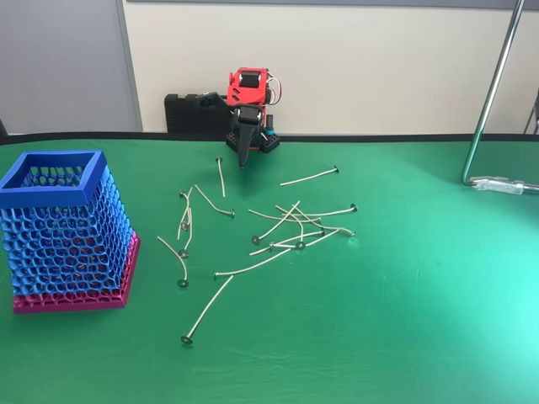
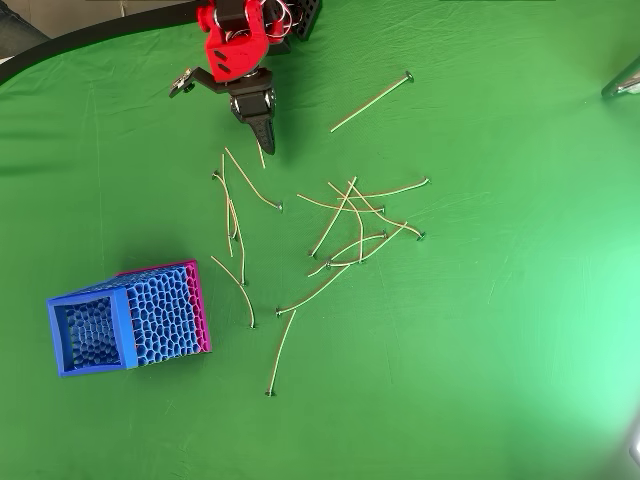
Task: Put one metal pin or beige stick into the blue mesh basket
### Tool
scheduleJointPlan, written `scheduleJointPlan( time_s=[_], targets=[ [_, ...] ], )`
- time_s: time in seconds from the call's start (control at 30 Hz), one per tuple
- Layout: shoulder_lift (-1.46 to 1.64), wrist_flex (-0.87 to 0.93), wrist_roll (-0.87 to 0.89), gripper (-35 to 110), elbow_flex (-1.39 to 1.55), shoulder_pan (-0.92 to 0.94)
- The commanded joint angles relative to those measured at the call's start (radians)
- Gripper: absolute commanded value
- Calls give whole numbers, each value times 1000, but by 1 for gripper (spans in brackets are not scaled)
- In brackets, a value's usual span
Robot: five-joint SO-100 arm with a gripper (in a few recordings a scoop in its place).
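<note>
Beige sticks (image 1: 253, 268) lie scattered on the green table (image 1: 404, 320) beside the blue mesh basket (image 1: 67, 231); closed fingers (image 2: 265, 140) hold nothing.

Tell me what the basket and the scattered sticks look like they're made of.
The blue mesh basket: probably 3D-printed plastic, matte, judging by the rigid honeycomb walls and the sharp change to a magenta base. The sticks: pale beige, thin and slightly curved, maybe waxed cord or wood; the look leaves it open. Their small grey disc heads look like metal.

Beige sticks (image 2: 345, 215) lie scattered right of the blue basket (image 2: 125, 320). The gripper (image 2: 265, 140) hangs above them, fingers together.
</note>
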Motion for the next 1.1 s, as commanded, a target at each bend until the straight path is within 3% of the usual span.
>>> scheduleJointPlan(
  time_s=[0.0, 0.77, 1.07],
  targets=[
    [9, 3, 0, 1, 5, -5],
    [5, -6, 8, 1, 3, 6],
    [-158, -15, 3, 1, -115, 8]
  ],
)
